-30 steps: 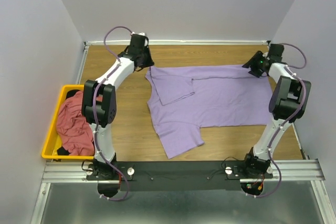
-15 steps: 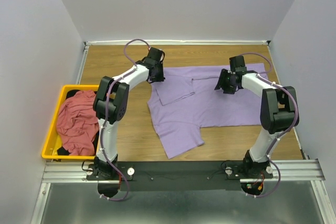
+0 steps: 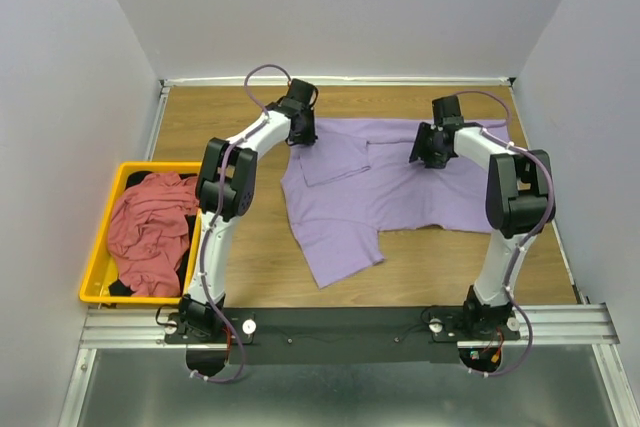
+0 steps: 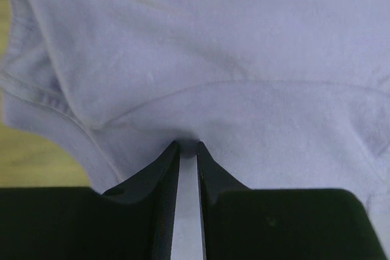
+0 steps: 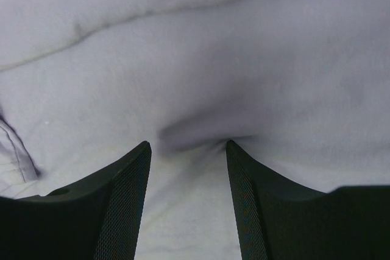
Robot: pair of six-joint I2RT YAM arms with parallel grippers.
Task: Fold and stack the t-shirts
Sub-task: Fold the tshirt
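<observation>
The lavender t-shirt lies spread on the wooden table, one sleeve folded in near its upper left and the other sleeve pointing toward the near edge. My left gripper is at the shirt's far left edge. In the left wrist view the left gripper is slightly open, with its tips pressed on the lavender cloth. My right gripper stands on the shirt's far middle part. In the right wrist view the right gripper is open, tips pressed on the cloth, with a dark pucker between them.
A yellow bin sits at the table's left edge, beside the left arm. It holds a crumpled red-pink shirt with a dark one showing under it. Grey walls close in the far, left and right sides.
Both grippers moved inward from the table's far corners onto the shirt's far part. The shirt's near hem and lower sleeve shifted slightly away from the near edge.
</observation>
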